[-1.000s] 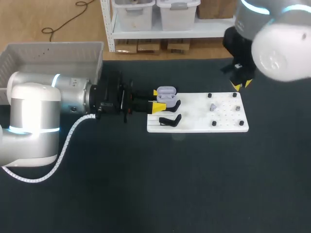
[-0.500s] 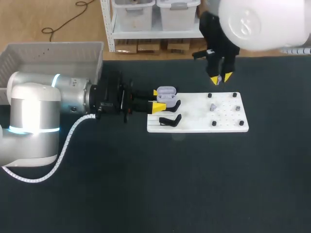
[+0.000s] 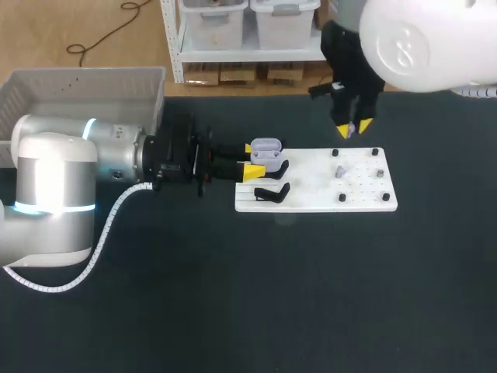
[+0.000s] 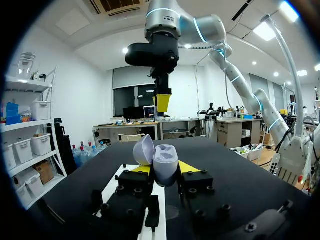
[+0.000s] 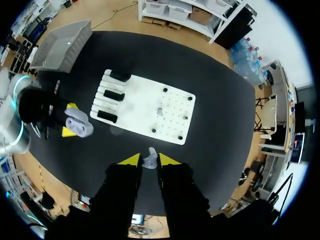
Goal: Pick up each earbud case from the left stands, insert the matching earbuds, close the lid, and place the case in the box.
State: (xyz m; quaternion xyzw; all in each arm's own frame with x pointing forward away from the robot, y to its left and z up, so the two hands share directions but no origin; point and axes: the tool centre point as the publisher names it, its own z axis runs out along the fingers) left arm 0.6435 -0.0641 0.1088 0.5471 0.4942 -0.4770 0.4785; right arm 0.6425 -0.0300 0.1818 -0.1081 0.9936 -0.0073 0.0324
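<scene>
A black table (image 3: 311,295) carries everything, and two arms work over it: the left arm (image 3: 54,183) lies low along the table from the left, and the right arm (image 3: 419,39) hangs in from the upper right. One grey slatted box (image 3: 85,89) sits at the table's far left corner, behind the left arm. One white board (image 3: 311,190) lies flat near the middle. Seen from the right wrist, three black stands (image 5: 114,95) sit in a row along its left end, though the head view shows only two of them clearly. There is one earbud case (image 4: 165,160), lavender with its lid swung open. It sits between the yellow tips of the left gripper (image 4: 165,170), which clamps it from both sides, just at the stand end of the board. The right gripper (image 5: 149,159) points straight down, raised over the table by the board's far edge and well apart from the case. Its fingers are pinched onto one small grey earbud (image 5: 148,163). A second earbud (image 5: 160,112) rests on the board among the holes of its right half. Four small black pegs (image 5: 165,90) stand around that part of the board, apart from the loose earbud.
</scene>
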